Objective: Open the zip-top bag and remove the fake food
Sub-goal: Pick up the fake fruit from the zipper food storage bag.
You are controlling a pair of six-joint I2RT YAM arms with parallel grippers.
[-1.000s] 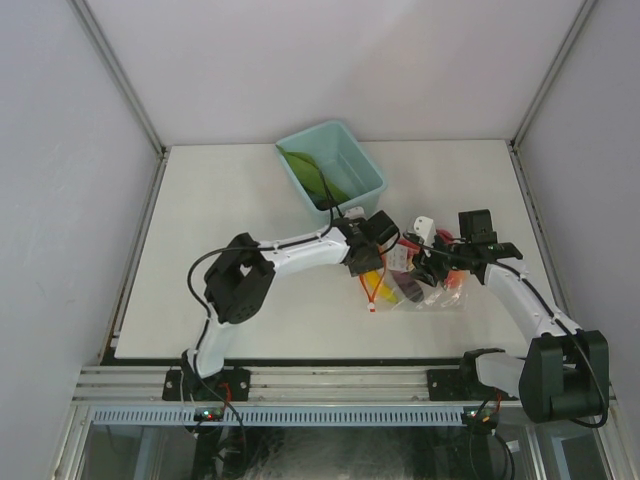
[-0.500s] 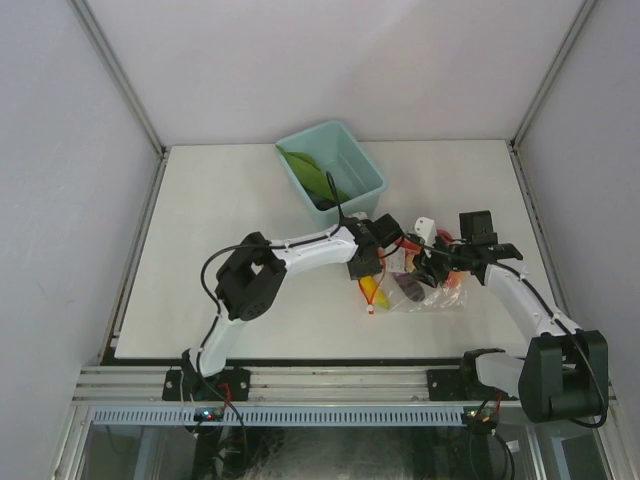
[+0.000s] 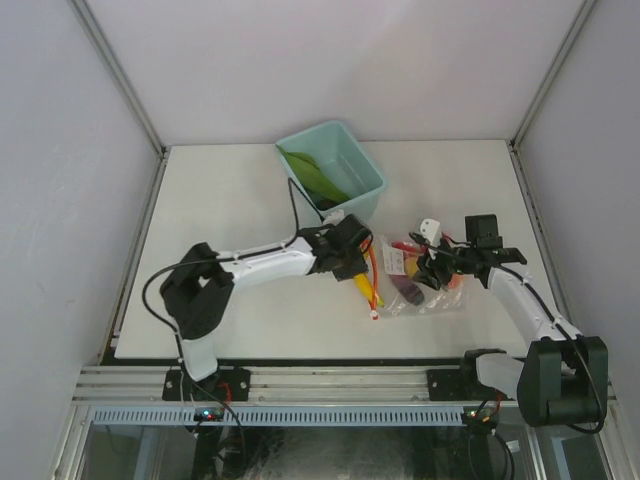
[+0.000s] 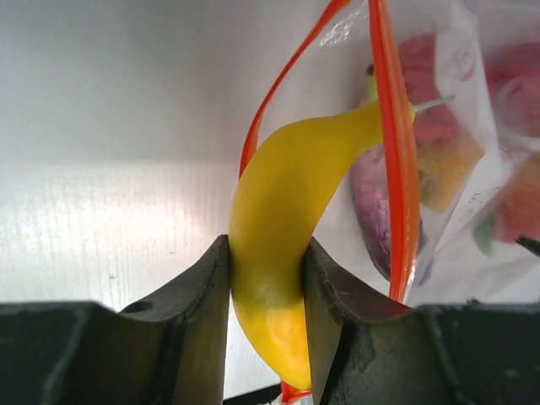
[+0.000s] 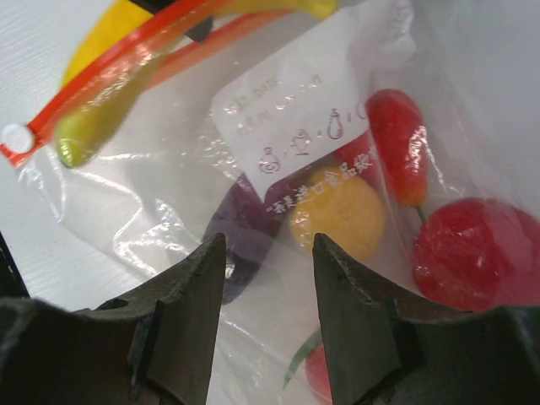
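Yellow piece (image 4: 287,186) first, since that's the one in play: what's it held by, and how? (OP)

Reply: It's clamped between the fingers of the left gripper (image 4: 266,253), pinched on both sides along its lower half. Its upper end is seen in the mouth of the zip-top bag (image 3: 440,298), with the red-orange zipper strip (image 4: 396,169) crossing over it.

OP: And where's the bag parked?

Reply: On the table (image 3: 230,200), between 3 and 4 o'clock from the middle in the top view. The teal bin (image 3: 363,155) is sat at 12 o'clock, with a green piece (image 3: 312,178) lying in it. The left gripper is found at the bag's 9 o'clock edge.

OP: What's inside?

Reply: Through the plastic a dark purple eggplant (image 5: 245,228), a round yellow-orange piece (image 5: 337,215), a long red piece (image 5: 396,156) and a round red piece (image 5: 477,253) can be made out, near a white label (image 5: 304,118).

OP: Right gripper?

Reply: The right gripper (image 5: 268,245) is set over the bag's 3 o'clock half. Its fingers are seen partway apart with crinkled film across the gap. No film is actually pinched yet.
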